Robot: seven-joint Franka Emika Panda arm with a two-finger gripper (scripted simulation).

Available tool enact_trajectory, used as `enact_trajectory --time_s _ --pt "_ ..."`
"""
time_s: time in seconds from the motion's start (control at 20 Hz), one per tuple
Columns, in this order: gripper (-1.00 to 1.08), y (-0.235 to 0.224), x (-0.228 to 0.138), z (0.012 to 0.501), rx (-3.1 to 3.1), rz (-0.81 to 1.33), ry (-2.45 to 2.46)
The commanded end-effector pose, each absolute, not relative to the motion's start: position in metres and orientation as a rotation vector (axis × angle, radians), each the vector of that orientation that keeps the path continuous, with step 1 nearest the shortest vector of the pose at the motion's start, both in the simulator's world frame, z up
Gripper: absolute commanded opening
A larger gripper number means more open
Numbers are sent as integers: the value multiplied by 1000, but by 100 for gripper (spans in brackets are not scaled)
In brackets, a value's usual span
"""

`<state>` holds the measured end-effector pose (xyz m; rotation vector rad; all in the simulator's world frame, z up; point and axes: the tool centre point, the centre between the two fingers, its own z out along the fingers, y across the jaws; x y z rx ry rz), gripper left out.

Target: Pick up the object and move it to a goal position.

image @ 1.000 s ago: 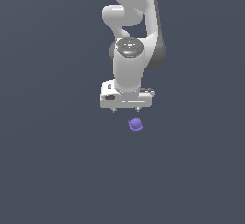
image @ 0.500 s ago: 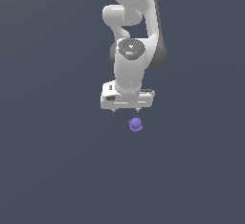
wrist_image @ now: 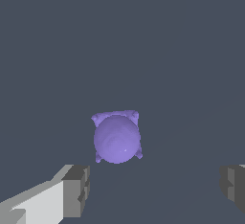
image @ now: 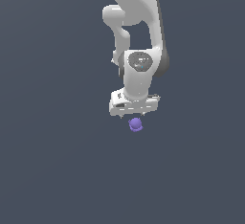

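Object (wrist_image: 116, 138) dome facing wrist camera, brim beneath, hand (wrist_image: 155, 187) apart

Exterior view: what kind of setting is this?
Likely a bare simulator scene: flat, featureless grey ground, a smooth white robot arm, and one small purple hat-shaped dome beneath its open fingers.

A plain, flat, dark slate-grey ground surface (image: 52, 170) fills both views edge to edge, uniform in tone, with no other item visible on it.
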<state>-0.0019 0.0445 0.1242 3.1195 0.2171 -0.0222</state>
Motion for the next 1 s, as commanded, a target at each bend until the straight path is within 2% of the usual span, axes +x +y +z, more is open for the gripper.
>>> enact_trajectory --time_s 0.0,0.65,0.95 --pt "100 55 -3 111 3122 -14 253" --pt "100 71 -7 87 3126 -3 306" --pt "100 72 -7 60 3126 -2 307"
